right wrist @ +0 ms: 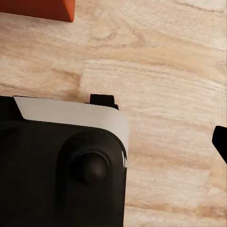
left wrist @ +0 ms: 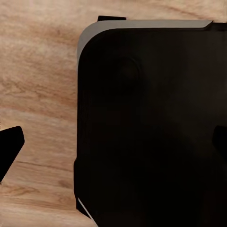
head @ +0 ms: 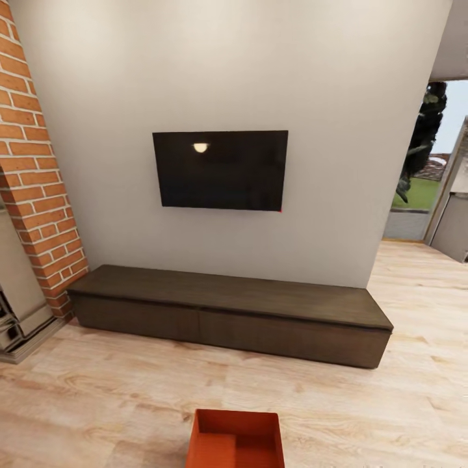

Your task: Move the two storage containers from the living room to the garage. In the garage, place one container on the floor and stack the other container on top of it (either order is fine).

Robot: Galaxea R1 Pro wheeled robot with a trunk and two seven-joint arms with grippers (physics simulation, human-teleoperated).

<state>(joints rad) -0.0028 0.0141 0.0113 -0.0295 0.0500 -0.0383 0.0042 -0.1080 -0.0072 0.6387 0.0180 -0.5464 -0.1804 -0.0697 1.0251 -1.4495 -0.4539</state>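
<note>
I am in the living room. One orange-red storage container [head: 235, 439] stands on the light wood planks at the bottom middle of the head view, cut off by the picture's edge. One of its corners [right wrist: 42, 8] shows in the right wrist view. My left gripper [left wrist: 113, 146] hangs over my dark base, and its fingertips [left wrist: 10, 147] sit far apart with nothing between them. My right gripper [right wrist: 113, 142] is likewise spread wide, with one fingertip [right wrist: 220, 142] at the picture's edge, and it holds nothing. The garage and its floor are out of view.
A long dark low cabinet [head: 227, 312] runs along the pale wall under a black TV [head: 221, 169]. A brick column [head: 39, 175] stands at the left. A doorway [head: 422, 175] at the right opens outdoors. My black base [right wrist: 61, 175] fills the near side.
</note>
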